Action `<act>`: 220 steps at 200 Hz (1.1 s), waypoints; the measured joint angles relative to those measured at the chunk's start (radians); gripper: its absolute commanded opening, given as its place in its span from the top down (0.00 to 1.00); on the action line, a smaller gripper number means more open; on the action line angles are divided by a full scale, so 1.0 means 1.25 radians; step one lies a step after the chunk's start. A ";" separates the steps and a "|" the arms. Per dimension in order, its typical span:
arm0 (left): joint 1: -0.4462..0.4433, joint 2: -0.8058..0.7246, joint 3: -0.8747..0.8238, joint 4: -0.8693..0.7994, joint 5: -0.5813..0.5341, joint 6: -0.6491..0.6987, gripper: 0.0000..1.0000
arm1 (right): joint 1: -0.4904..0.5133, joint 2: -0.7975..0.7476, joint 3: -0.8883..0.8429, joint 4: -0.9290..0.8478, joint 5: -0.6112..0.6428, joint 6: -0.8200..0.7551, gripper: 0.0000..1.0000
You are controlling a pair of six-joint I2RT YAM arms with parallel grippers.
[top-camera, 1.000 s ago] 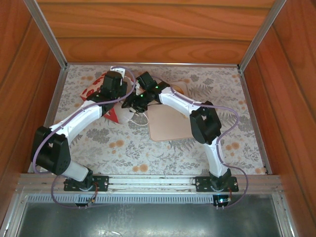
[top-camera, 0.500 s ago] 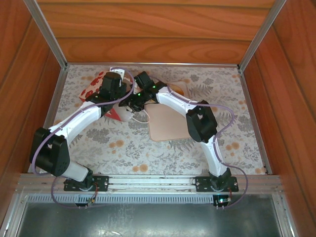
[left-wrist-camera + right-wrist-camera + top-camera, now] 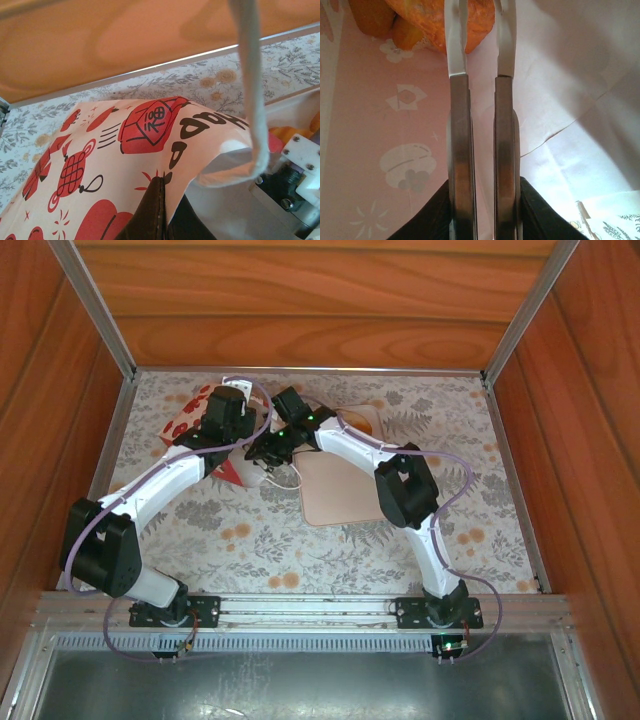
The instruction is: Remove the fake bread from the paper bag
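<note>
- The paper bag [image 3: 180, 426] lies tipped on the floral table [image 3: 230, 532] at the far left, with its mouth turned toward the beige tray [image 3: 335, 492].
- From the left wrist, the bag's printed side [image 3: 100, 150] shows red lanterns and knots on pale paper. One white cord handle [image 3: 250, 80] hangs across the frame.
- The left gripper [image 3: 159, 200] is pinched tight on the paper at the rim of the bag's mouth. Its dark fingers are pressed together with no gap.
- The right gripper [image 3: 479, 20] reaches deep inside the bag, and pale pink paper with faint marks surrounds it.
- Its metal fingers [image 3: 457, 55] stand narrow and parallel, and an orange piece of the fake bread [image 3: 425, 15] sits squeezed between their tips.
- More glossy brown and orange pastries crowd just left of that piece at the bag's bottom.
- From above, both wrists meet at the bag's mouth, just beside the tray's far-left part.
</note>
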 measured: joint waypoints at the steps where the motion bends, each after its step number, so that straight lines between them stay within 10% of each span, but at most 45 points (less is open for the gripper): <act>1: 0.000 0.000 0.000 0.000 0.000 0.000 1.00 | 0.000 0.000 0.000 0.000 0.000 0.000 0.91; 220: 0.005 0.037 0.016 0.024 -0.096 -0.037 1.00 | -0.001 -0.220 -0.139 -0.125 0.079 -0.094 1.00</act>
